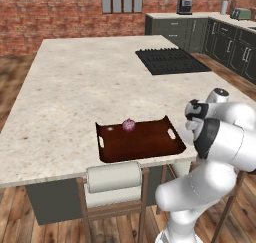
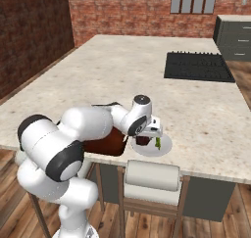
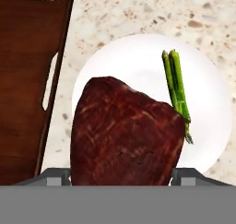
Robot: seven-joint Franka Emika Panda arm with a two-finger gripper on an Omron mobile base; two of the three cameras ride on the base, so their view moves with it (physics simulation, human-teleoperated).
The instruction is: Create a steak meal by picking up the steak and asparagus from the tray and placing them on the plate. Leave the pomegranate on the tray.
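The dark maroon steak (image 3: 124, 135) hangs just above the white plate (image 3: 138, 52), spanning the gap between my gripper's (image 3: 120, 177) jaws, which are shut on it. The green asparagus (image 3: 177, 87) lies on the plate's right part, beside the steak. In the right base view my gripper (image 2: 146, 134) points down over the plate (image 2: 164, 146) at the counter's near edge, with the steak (image 2: 142, 140) under it and the asparagus (image 2: 158, 143) next to it. The dark reddish-brown tray (image 1: 150, 149) sits left of the plate with the pinkish pomegranate (image 1: 129, 125) near its far rim.
The tray's handle end (image 3: 50, 85) lies close to the plate's left edge. A black cooktop (image 1: 167, 60) is set in the far right of the counter. A stool back (image 1: 114, 177) stands below the counter's front edge.
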